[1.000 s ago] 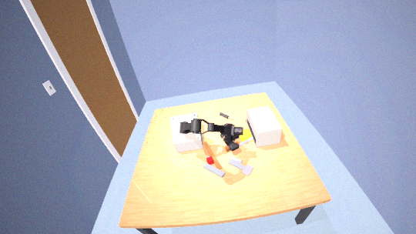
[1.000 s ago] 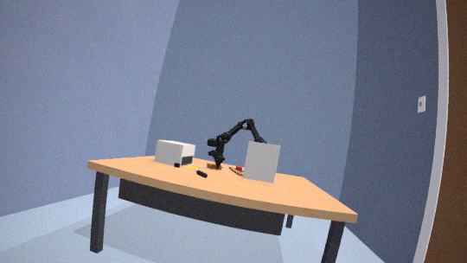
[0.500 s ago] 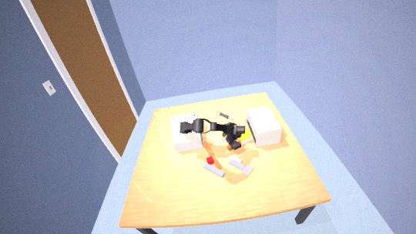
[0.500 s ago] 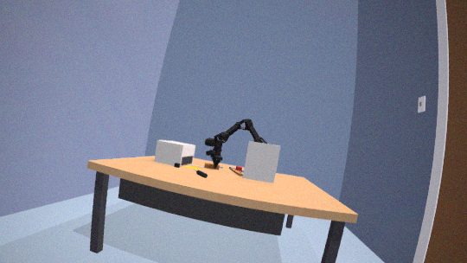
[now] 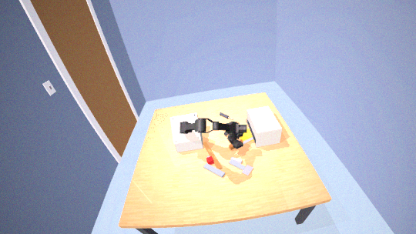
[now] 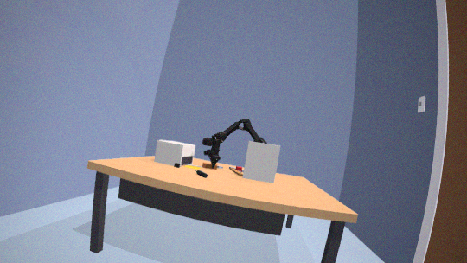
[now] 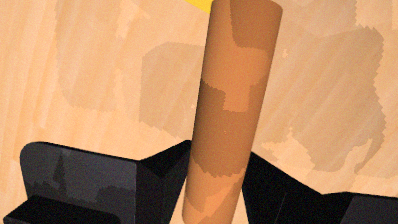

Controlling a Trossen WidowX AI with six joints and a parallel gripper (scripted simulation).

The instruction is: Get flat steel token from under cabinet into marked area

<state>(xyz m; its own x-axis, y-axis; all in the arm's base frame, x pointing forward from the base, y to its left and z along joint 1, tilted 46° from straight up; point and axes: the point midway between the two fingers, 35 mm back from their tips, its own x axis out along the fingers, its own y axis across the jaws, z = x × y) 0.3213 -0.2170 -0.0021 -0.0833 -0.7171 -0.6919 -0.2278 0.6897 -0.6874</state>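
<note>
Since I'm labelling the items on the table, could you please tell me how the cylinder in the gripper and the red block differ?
The cylinder is wooden brown; the red block is bright red. The cylinder is long and rounded, while the red block is small and compact. The gripper is clamped on the cylinder, whereas the red block sits on the table, away from the fingers.
</note>
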